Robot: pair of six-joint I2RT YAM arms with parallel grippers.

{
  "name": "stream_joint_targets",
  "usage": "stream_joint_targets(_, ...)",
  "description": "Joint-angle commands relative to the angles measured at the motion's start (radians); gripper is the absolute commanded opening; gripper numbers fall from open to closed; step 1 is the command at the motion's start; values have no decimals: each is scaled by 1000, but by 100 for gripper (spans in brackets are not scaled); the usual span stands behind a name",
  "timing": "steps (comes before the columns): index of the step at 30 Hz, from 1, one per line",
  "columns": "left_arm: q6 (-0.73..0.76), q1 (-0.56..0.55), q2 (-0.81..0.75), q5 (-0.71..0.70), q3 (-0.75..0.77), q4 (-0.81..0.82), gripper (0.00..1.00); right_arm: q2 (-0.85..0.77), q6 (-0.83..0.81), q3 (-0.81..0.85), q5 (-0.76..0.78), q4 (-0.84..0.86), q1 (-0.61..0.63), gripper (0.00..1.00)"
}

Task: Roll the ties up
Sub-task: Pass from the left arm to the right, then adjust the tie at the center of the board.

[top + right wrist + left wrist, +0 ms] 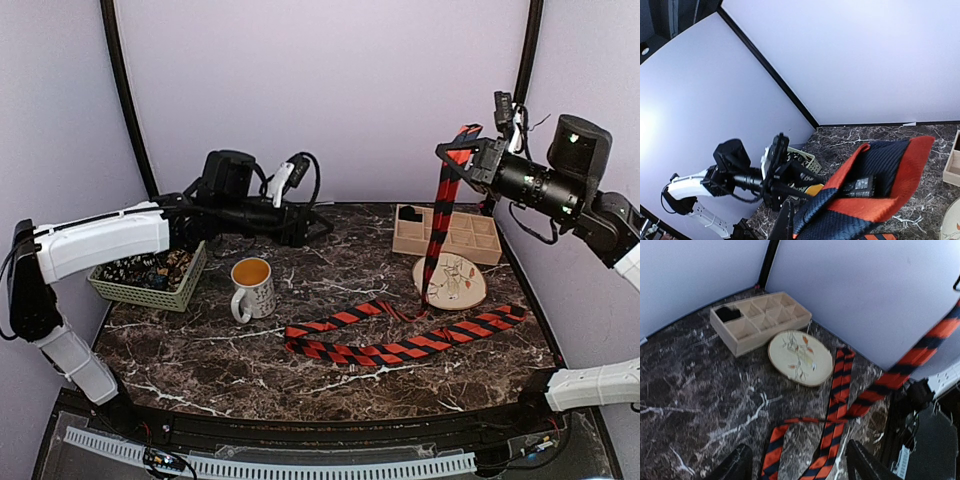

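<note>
The right jaws are raised high above the dark marble-patterned desk (200, 370) and closed on one end of the red-and-black diagonally striped fabric necktie (380, 352). In the right wrist view that broad end folds over them and hides most of the fingers. From these jaws the necktie hangs straight down. It meets the desk at the edge of a round pale plate with a flower drawing (458, 285), then lies doubled in long flat strands on the desk, below and between the two sets of jaws.

The left jaws are held above the desk, pointing toward the right arm. They are partly open and hold nothing. In the left wrist view both dark fingers (737, 465) frame the necktie's strands, which lie on the desk ahead of them without touching.

A light wooden tray with many compartments (480, 238) sits below the right jaws, just behind the hanging strip, with something black in one corner compartment. A white printed mug with an orange inside (253, 290) stands below the left jaws. Behind them, under the left arm, a pale green plastic basket (140, 293) holds dark pale-dotted fabric (150, 270).
</note>
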Motion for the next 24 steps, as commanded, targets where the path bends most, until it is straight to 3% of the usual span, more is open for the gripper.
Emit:
stream_joint_targets(1,134,-54,-33,-42,-210,111,66,17,79,-25,122,-33,1,0)
stream_joint_targets(6,235,-113,118,-38,-181,124,67,12,124,9,262,-117,-5,0)
stream_joint_targets(12,374,-173,255,87,-132,357,74,35,167,55,349,-218,-16,0)
stream_joint_targets(17,505,-231,422,91,17,349,75,56,199,86,389,-274,-19,0)
stream_joint_targets(24,573,-261,581,72,177,329,76,73,218,120,419,-319,-25,0)
